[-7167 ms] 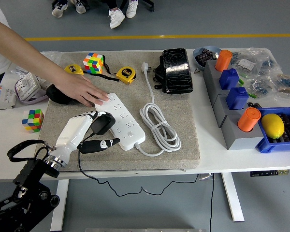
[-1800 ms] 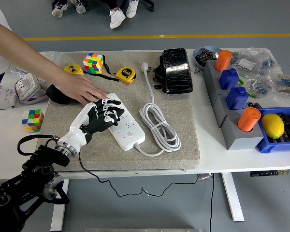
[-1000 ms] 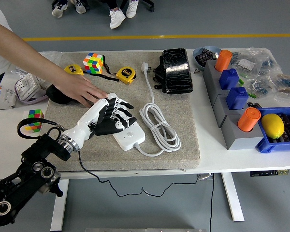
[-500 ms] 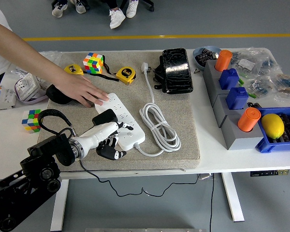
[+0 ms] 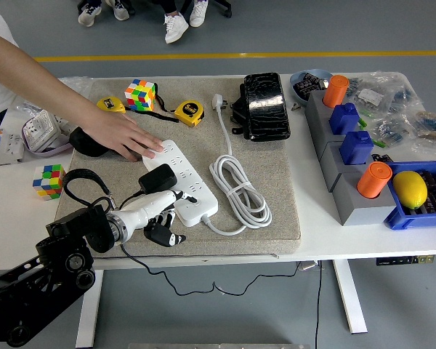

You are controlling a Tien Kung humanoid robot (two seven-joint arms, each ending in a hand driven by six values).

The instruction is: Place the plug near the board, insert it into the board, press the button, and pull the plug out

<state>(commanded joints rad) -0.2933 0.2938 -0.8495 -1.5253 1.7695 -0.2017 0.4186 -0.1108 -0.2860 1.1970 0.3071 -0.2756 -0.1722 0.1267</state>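
Observation:
A white power strip (image 5: pixel 191 190) lies slanted on the grey mat (image 5: pixel 269 182). A black plug (image 5: pixel 158 178) stands on its left side, about the middle, and its thin black cable runs down toward the table's near edge. My left hand (image 5: pixel 168 217) sits just in front of the plug at the strip's near-left edge. One white finger (image 5: pixel 180 196) lies stretched onto the strip; the other fingers are curled under against the mat and hold nothing. A person's hand (image 5: pixel 122 137) rests flat on the strip's far end.
The strip's coiled white cord (image 5: pixel 240 185) lies to its right, and a black pouch (image 5: pixel 265 105) sits behind it. Tape measures (image 5: pixel 189 111) and a colour cube (image 5: pixel 140 93) are at the mat's far side. Grey blocks with orange and blue pieces (image 5: pixel 352 156) stand on the right.
My left hand moved over the strip, then drew back toward the near edge and closed beside the plug. The plug still stands on the strip. The person's hand stayed put.

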